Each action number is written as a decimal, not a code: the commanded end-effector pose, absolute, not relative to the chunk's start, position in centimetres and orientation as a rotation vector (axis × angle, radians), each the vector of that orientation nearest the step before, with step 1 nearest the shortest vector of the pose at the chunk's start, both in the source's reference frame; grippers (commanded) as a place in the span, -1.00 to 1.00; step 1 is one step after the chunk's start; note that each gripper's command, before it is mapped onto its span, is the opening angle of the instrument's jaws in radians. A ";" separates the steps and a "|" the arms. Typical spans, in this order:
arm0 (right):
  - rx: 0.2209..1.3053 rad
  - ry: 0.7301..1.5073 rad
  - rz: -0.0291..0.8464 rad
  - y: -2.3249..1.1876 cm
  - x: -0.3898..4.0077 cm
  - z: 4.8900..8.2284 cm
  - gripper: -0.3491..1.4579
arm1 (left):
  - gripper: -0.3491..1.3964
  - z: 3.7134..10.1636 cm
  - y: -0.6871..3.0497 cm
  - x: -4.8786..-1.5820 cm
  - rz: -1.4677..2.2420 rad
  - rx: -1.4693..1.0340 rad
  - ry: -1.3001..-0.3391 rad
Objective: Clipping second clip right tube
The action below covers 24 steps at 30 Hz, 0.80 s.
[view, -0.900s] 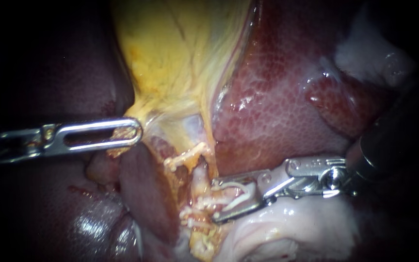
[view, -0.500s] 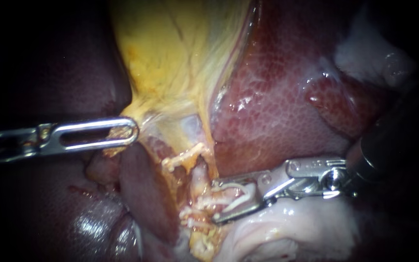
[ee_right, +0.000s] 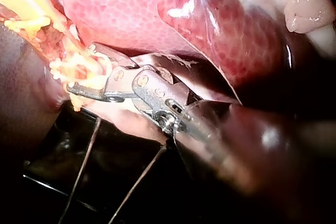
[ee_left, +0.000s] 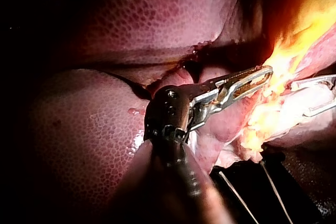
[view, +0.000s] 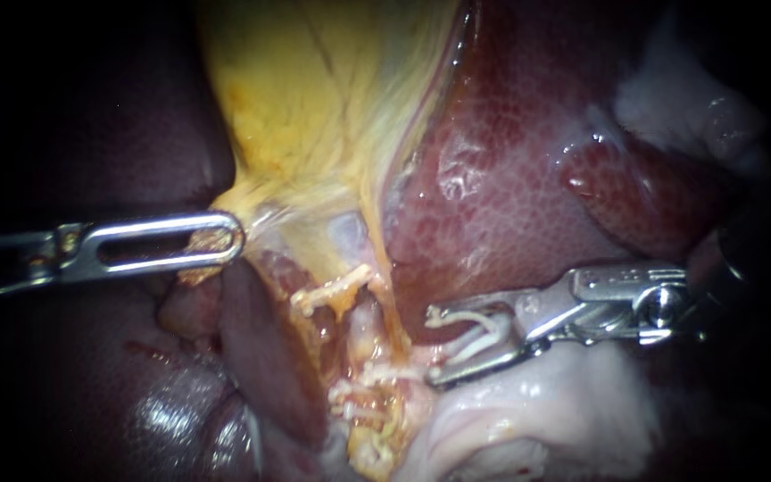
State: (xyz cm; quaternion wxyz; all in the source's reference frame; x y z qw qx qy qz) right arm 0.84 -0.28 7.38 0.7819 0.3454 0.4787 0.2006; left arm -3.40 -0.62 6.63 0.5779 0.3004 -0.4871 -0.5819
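While my right instrument point(view: 433, 346) sits just beside the right tube point(view: 366, 332), the second clip is not yet on.

Its hand stands spread and grasps the loaded clip point(view: 466, 314), whose white arms lie along both sides of it. The tips are apart from the tube, which runs pale and nearly upright below the gallbladder point(view: 314, 107). A seated clip point(view: 372, 373) seems to cross the tube low down, so I judge the new one belongs above it, with a bare stretch between them. Advance until the tube lies deep in the clip's mouth and square across, with both tips showing past the far side. No liver point(view: 510, 196) or yellow strands should be caught; only then squeeze. My left instrument point(view: 225, 239) has its hand clenched on the gallbladder's yellow edge, out to the left. I judge this tensions the tube.
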 end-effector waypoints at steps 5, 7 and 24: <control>0.736 1.037 0.442 -0.30 0.99 7.45 0.04 | -1.00 6.62 -0.63 -3.41 -1.363 0.701 -1.140; 0.733 1.037 0.444 -0.31 1.06 7.48 0.04 | -1.00 6.61 -0.63 -3.41 -1.363 0.701 -1.140; 0.753 1.057 0.437 -0.58 1.37 7.73 0.05 | -1.00 6.64 -0.60 -3.38 -1.363 0.703 -1.139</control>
